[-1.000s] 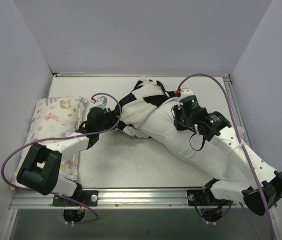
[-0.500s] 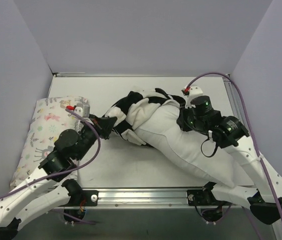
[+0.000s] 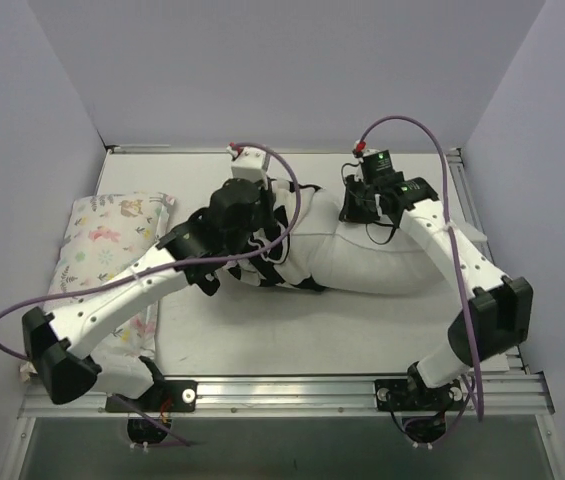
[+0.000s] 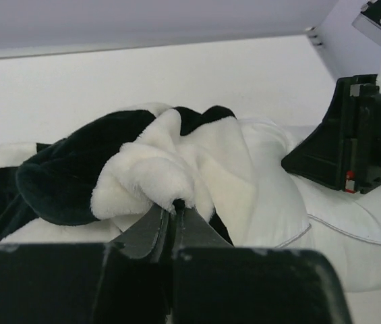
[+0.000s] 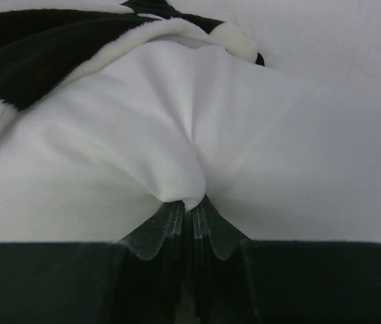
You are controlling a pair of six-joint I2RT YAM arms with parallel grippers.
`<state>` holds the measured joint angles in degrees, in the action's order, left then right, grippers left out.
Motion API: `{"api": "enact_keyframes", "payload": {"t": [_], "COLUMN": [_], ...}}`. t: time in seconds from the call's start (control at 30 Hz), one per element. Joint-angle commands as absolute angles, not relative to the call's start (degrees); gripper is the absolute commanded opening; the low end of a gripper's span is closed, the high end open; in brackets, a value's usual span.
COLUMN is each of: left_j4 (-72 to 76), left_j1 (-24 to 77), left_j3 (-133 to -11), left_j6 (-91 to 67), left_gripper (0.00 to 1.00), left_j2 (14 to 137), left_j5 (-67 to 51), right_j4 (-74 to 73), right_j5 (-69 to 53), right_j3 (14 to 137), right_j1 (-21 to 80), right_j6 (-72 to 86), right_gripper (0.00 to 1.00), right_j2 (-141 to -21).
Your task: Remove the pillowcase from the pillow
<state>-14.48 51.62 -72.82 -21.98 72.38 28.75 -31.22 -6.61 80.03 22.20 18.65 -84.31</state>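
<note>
Mostly off: left gripper point(image 4: 177, 204) pinched on pillowcase point(image 4: 69, 169) fold, bunched just beyond its fingers; right gripper point(image 5: 191, 202) pinched on bare pillow point(image 5: 284, 135). Last end not yet freed.

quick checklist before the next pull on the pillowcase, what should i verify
1. Grip of left end effector on a pillowcase fold: ok, shut on it.
2. Grip of right end effector on bare pillow: ok, pinching white fabric only.
3. The pillowcase off the pillow: not ok, bunched over one end.
4. How much pillow sits inside the bunch: cannot tell.
5. The floral pillow out of both grips: ok.
</note>
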Motion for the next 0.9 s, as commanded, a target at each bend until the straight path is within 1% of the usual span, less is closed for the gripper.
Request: {"api": "enact_keyframes", "payload": {"t": [0.0,0.03,0.1,0.13,0.17,0.2,0.27,0.4,0.53,0.6,0.7,0.77,0.83,0.87], "left_j4": [-20.56,-22.05,-24.34,-26.69,-28.02,-29.86,-34.79,-40.95,-46.48,-48.33,-49.65,-51.50,-53.25,-53.87], "left_j1": [48.34,47.99,47.11,46.76,45.37,44.48,42.72,40.35,37.89,37.44,36.13,35.25,34.89,34.63], "left_j3": [-84.51,-85.94,-88.93,-91.21,-92.62,-93.94,-98.34,-105.54,-113.10,-116.44,-120.30,-122.33,-125.66,-126.99], "left_j6": [-21.27,-21.10,-21.36,-22.05,-22.67,-23.55,-25.66,-26.10,-25.93,-25.75,-25.66,-25.58,-25.23,-25.14], "left_gripper": [0.00,0.00,0.00,0.00,0.00,0.00,0.00,0.00,0.00,0.00,0.00,0.00,0.00,0.00], "left_j2": [80.31,82.33,87.17,88.58,91.38,92.97,97.70,105.01,112.40,115.65,118.99,121.45,122.95,124.44], "left_j5": [27.43,27.07,26.28,25.76,25.23,24.01,22.59,21.36,16.89,16.53,14.24,13.19,12.75,12.57], "right_j4": [-24.88,-24.96,-24.96,-24.87,-24.79,-24.79,-25.31,-25.58,-24.88,-24.87,-24.44,-23.38,-21.55,-20.66], "right_j5": [-10.89,-10.99,-9.68,-8.36,-5.83,-5.02,-3.79,2.17,7.54,9.31,11.86,15.72,18.09,19.93], "right_j3": [81.65,82.17,82.88,82.79,82.62,83.05,83.93,86.30,86.75,85.70,79.82,72.45,66.65,61.49], "right_j1": [22.68,22.85,23.81,24.08,24.60,25.13,25.40,27.07,33.29,35.76,39.72,42.78,44.12,44.30], "right_j6": [21.09,21.27,21.10,20.83,20.48,20.04,19.60,18.64,14.52,13.01,12.30,12.48,13.88,14.50], "right_gripper": [0.00,0.02,0.26,0.39,0.61,0.68,0.77,0.85,0.90,0.92,0.94,0.95,0.96,0.97], "right_j2": [-91.90,-93.06,-93.69,-93.00,-92.12,-90.63,-88.95,-81.68,-74.98,-70.96,-64.98,-62.06,-58.37,-57.58]}}
